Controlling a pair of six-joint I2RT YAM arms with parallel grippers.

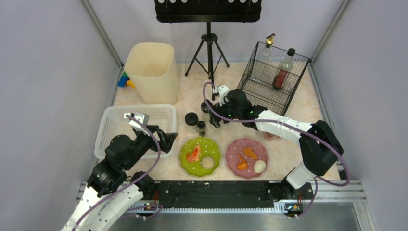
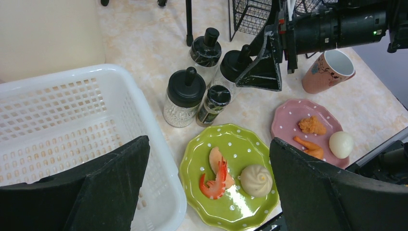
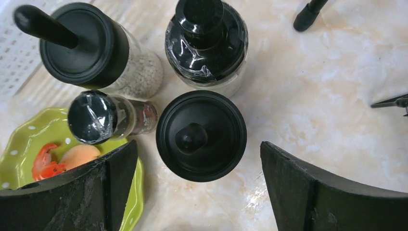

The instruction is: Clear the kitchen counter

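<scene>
**A:** What has the right hand (image 3: 197, 161) got?

**B:** Nothing. Its fingers stand wide apart above the cluster of jars. The flat-lidded jar (image 3: 201, 135) sits between them, with a gap on either side. The left hand (image 2: 209, 144) is spread open too, and empty, over the edge of the white basket (image 2: 57, 110).

**A:** How should the pick go?

**B:** I'd centre on that lid's knob, come straight down, and close low on the body. The small shaker (image 3: 94, 118) and the wrapped jar (image 3: 207, 38) sit just beside it, so one finger must slip in without knocking them.

**A:** And where is the surface (image 3: 337, 96)? What is on it?

**B:** It lies under everything, pale and marbled. There are four jars, counting the grain jar (image 3: 86, 45). There are two plates, a green plate (image 2: 250, 139) and a pink plate (image 2: 288, 120). Then one cup (image 2: 327, 72), one basket, one tall bin (image 1: 151, 72), and one wire rack (image 1: 260, 82) holding two bottles (image 1: 283, 72).
</scene>
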